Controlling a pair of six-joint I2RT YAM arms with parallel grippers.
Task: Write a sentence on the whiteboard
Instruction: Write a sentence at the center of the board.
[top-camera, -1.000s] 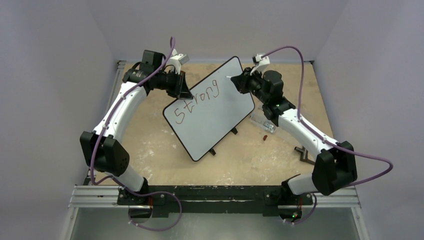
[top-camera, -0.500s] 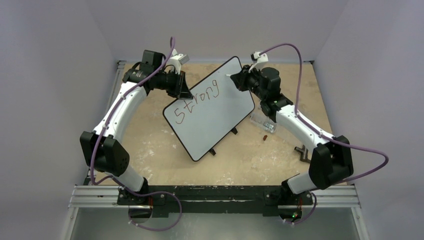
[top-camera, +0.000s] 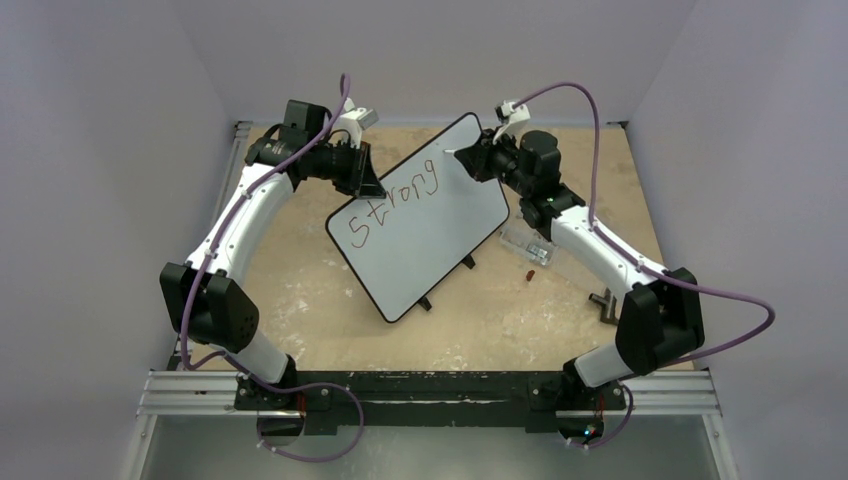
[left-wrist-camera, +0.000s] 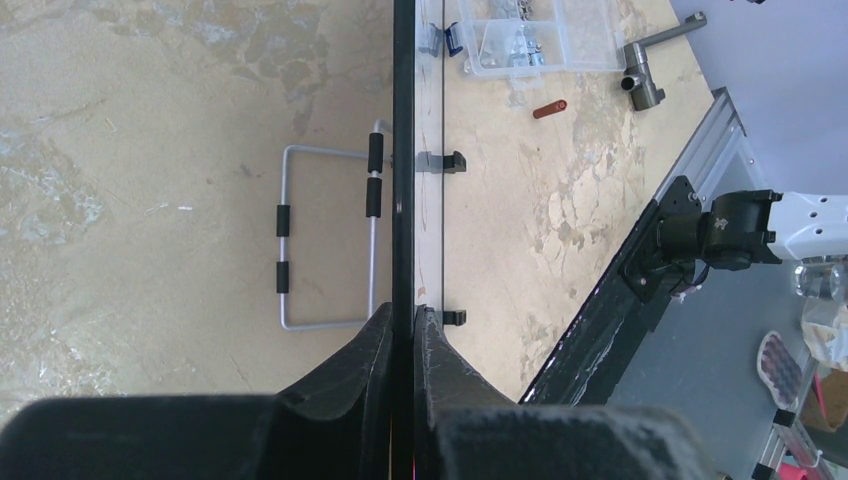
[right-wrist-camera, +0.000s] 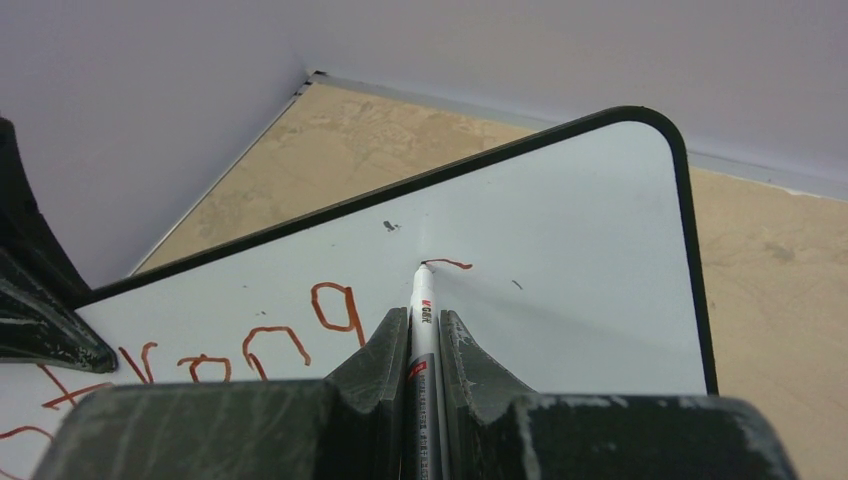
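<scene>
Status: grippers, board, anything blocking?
Left gripper shut on whiteboard edge. Right gripper shut on marker, tip on board past the sentence "Strong". No obstruction visible.

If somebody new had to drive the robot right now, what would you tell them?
Left gripper: shut on the edge of the whiteboard, steadying it.
Right gripper: shut on the marker, with its tip at the board beside a short red stroke.
The whiteboard sits diagonally between both grippers.
Done: the sentence so far reads "Strong".
Left: the rest of the words, starting from that stroke just past the g.
</scene>
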